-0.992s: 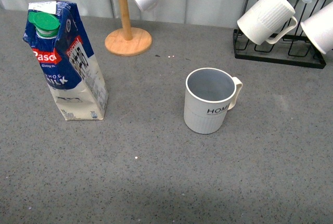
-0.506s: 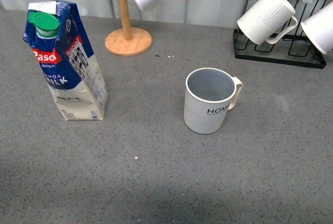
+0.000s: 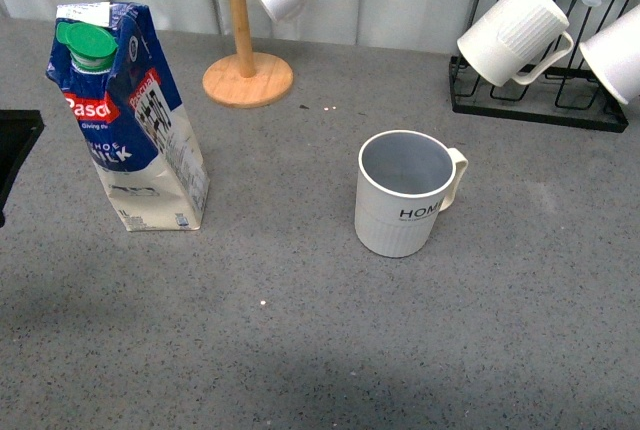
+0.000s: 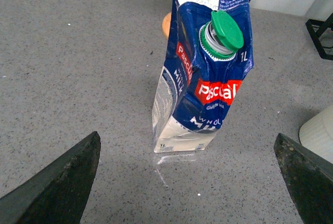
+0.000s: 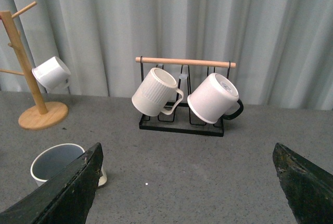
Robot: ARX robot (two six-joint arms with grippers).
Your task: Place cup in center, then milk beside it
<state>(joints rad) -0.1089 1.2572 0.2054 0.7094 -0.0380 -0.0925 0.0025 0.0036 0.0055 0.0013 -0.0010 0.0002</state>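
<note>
Cup, cream-white with HOME lettering, stands upright near the middle of the grey table, handle to the right. The milk stands well apart to its left, its top creased and leaning. The left gripper faces the carton, fingers spread wide and holding nothing. The right gripper is likewise spread and empty. Risk: a finger nudging the tall carton, or a grip on its crumpled top, may topple it.
</note>
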